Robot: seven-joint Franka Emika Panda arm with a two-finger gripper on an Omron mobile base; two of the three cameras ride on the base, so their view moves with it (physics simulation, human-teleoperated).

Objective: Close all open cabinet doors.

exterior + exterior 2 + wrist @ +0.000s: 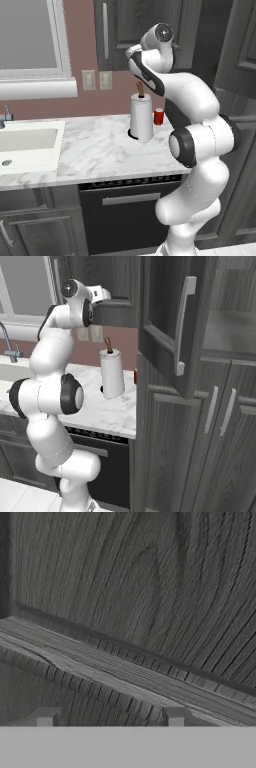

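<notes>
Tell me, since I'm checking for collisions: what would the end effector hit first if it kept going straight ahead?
Most likely the dark wood-grain cabinet door. The end effector faces its recessed panel and frame edge close up, with nothing between. How near it is remains unclear.

Dark charcoal wood grain runs across the cabinet doors point(165, 326), each set off by a silver bar handle point(182, 323). The bench point(95, 150) shows white marble with fine grey veins. On it, a white paper towel roll point(141, 118) with a brown wooden knob on top, and a red cup point(158, 116) behind. The wall point(80, 55) is dusty pink, the dishwasher front point(127, 210) black. The arm point(200, 130) is glossy white with dark joints.
</notes>
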